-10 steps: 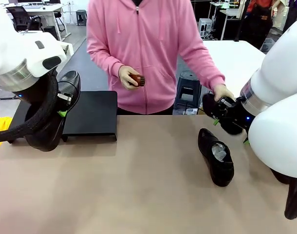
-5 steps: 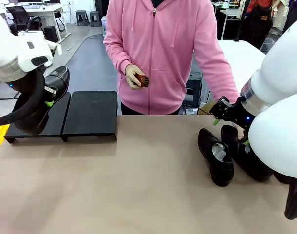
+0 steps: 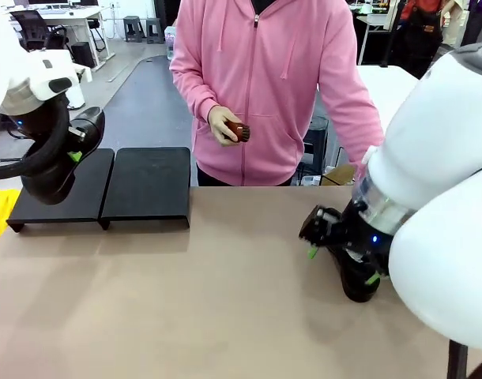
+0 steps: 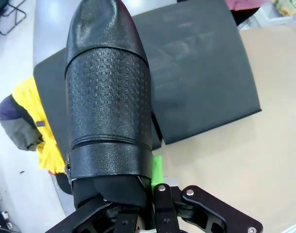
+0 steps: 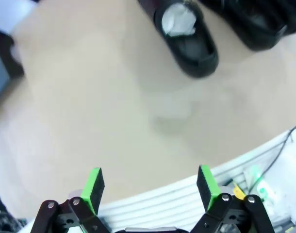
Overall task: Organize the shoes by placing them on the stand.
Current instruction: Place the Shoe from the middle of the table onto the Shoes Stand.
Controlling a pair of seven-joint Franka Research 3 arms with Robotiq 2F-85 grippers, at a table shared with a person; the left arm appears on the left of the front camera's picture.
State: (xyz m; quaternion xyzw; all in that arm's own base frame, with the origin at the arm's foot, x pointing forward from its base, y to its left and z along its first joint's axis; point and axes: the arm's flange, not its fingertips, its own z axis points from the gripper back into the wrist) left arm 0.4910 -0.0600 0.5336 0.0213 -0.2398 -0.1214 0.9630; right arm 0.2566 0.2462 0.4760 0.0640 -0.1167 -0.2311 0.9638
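Note:
My left gripper is shut on a glossy black shoe and holds it, toe pointing away, above the left panel of the matte-black stand. The left wrist view shows that shoe in my left gripper, toe over the stand. My right gripper stands open low over a second shoe on the table. In the right wrist view, my right gripper is open and empty, short of a paper-stuffed shoe and another shoe beside it.
A person in a pink hoodie stands at the far side holding a small reddish-brown brush. The tan table has bare room between the stand and the shoes. A yellow cloth lies off the table's left end.
My left arm carried its shoe leftward and farther out over the stand's left panel. The person set a second shoe on the table and withdrew the hand. My right arm swung down over the shoes.

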